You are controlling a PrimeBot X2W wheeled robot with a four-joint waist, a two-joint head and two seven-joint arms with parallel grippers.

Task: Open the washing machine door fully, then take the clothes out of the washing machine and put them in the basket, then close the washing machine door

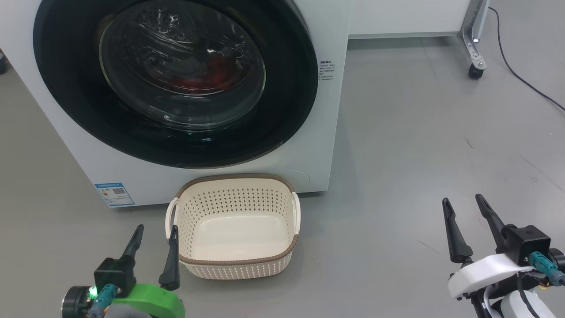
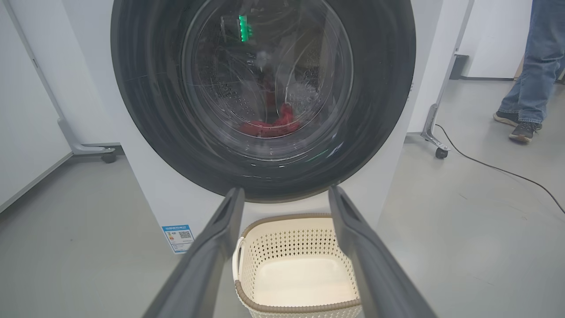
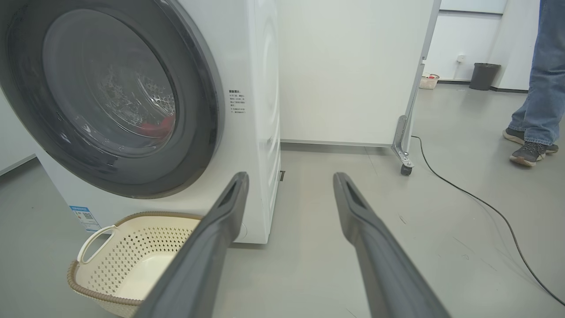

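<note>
1 door (image 1: 132, 143) closed, 1 basket (image 1: 238, 261) empty, clothes (image 1: 212, 73) inside, qty unclear.

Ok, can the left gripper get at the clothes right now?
Probably not: the washing machine door looks shut, its glass standing between the open left gripper and the red clothes.

One washing machine (image 1: 304, 154), one basket (image 1: 234, 177), two claws (image 1: 157, 227) (image 1: 462, 198)

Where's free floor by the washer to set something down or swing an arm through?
Widest: floor right of the basket, between washing machine and right gripper. Smaller strip left of basket, below the blue sticker, by left gripper. Tight: basket sits close under the closed washing machine door; cable far right.
</note>
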